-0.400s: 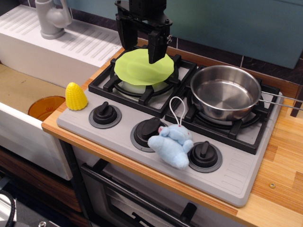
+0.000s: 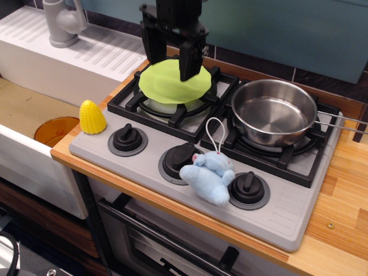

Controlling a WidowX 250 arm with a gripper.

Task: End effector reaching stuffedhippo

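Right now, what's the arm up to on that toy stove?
The pincer hangs open and empty over the green disc on the back-left burner. Its target, the blue plush hippo, lies untouched at the stove's front, between two knobs, well apart from the arm. A steel pan sits on the right burner and a yellow corn at the left edge.

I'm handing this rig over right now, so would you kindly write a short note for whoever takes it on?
Gripper: open, empty, hanging above the green disc on the rear-left burner.
Hippo: lying on the stove's front panel between the middle knob and right knob, string loop pointing back toward the pot.
Done: nothing on the hippo yet; the gripper is well apart from it.
Left: bring the gripper forward and to the image right, then down to the hippo. Likely mind the pot.
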